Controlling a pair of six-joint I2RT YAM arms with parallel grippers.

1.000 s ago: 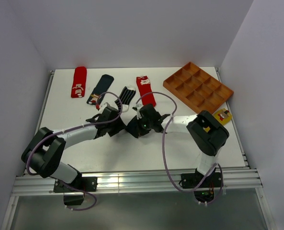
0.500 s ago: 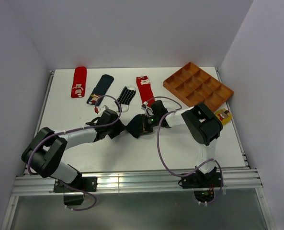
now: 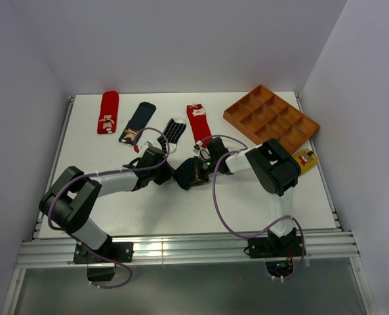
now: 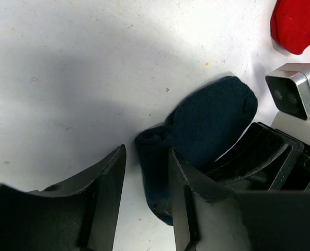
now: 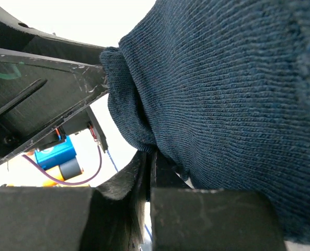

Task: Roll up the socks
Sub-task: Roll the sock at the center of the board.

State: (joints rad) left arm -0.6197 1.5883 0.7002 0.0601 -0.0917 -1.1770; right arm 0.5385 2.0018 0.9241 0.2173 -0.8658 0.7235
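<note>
- The plain navy sock (image 4: 209,123) lay on the white table (image 3: 148,210), at the centre of the top view, between the two grippers.
- In the left wrist view its rounded end pointed to 2 o'clock. Its other end was folded over in a bunch and ran down toward 6 o'clock.
- The left gripper (image 4: 144,178) reached in from 9 o'clock of the top view, low over the table.
- Its jaws stood partly apart, neither wide nor closed. The bunched end of the sock sat in the gap, against the finger on the 3 o'clock side of that wrist view. Bare table showed between the sock and the other finger, so the sock was not pinched.
- The right gripper (image 5: 150,159) came in from 3 o'clock, its tip just beside the left one.
- Its jaws were closed together with a fold of the navy knit nipped between them. The rest of the sock draped over the fingers and filled most of the right wrist view.
- Four socks lay flat in a row along the far side, each apart from the next:
  - a red sock with white marks (image 3: 107,111) at 11 o'clock;
  - a navy sock with a patch (image 3: 137,122);
  - a black-and-white striped sock (image 3: 174,130);
  - a second red sock (image 3: 199,123) at 12 o'clock.
- An orange tray (image 3: 271,118) of square compartments sat askew at 1 o'clock.
- A mustard yellow sock (image 3: 306,159) lay at 3 o'clock, near the tray's near corner and just beside the right arm's elbow, which partly hid it.
</note>
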